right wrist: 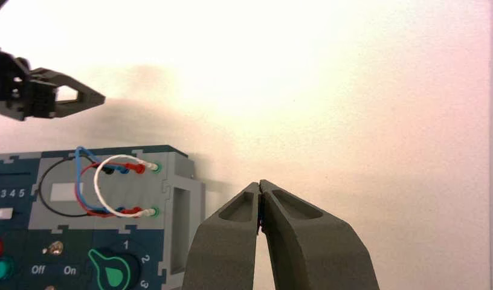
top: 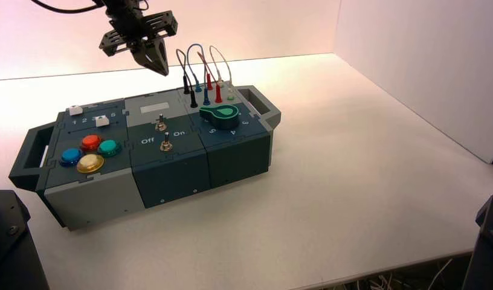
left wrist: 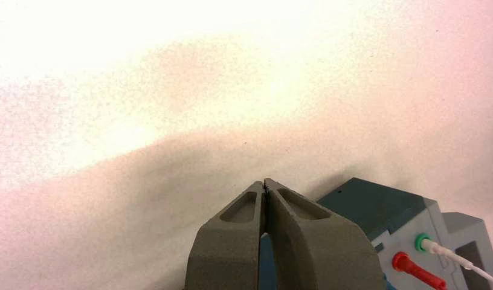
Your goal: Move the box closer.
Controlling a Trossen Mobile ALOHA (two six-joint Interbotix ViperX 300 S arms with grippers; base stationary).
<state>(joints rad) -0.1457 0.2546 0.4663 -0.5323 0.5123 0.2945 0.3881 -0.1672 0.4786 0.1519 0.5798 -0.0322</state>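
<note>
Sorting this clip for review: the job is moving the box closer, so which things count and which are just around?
Job:
- long dark teal-and-grey control box
- left gripper, shut, raised behind box
- right gripper, shut, off box's dial end

Around:
- white tabletop
- white back wall

Bright warm glare washes the far table (top: 63, 72); soft shadows, slightly hazy.

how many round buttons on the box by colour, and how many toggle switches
On the box:
red button: 1
teal button: 1
blue button: 1
yellow button: 1
toggle switches: 2
Total: 6
</note>
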